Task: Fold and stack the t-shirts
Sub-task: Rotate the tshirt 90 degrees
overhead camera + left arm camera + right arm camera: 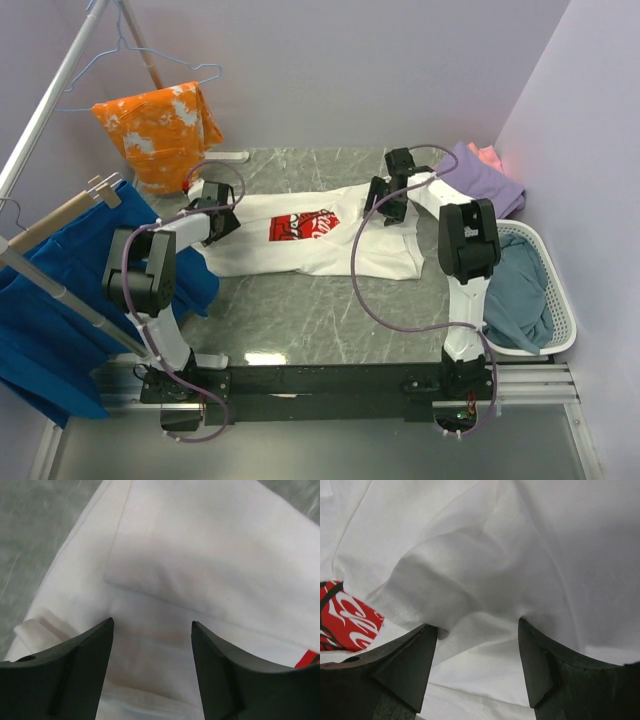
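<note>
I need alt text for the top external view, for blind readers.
The left hand and right hand are over a white t-shirt with a red print, spread on a grey table. An orange garment and blue cloth hang left; a basket stands right.

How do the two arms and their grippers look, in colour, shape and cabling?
The left arm and right arm have white links and black joints. A purple cable loops along each. The left gripper and right gripper have dark, wedge-shaped fingers.
</note>
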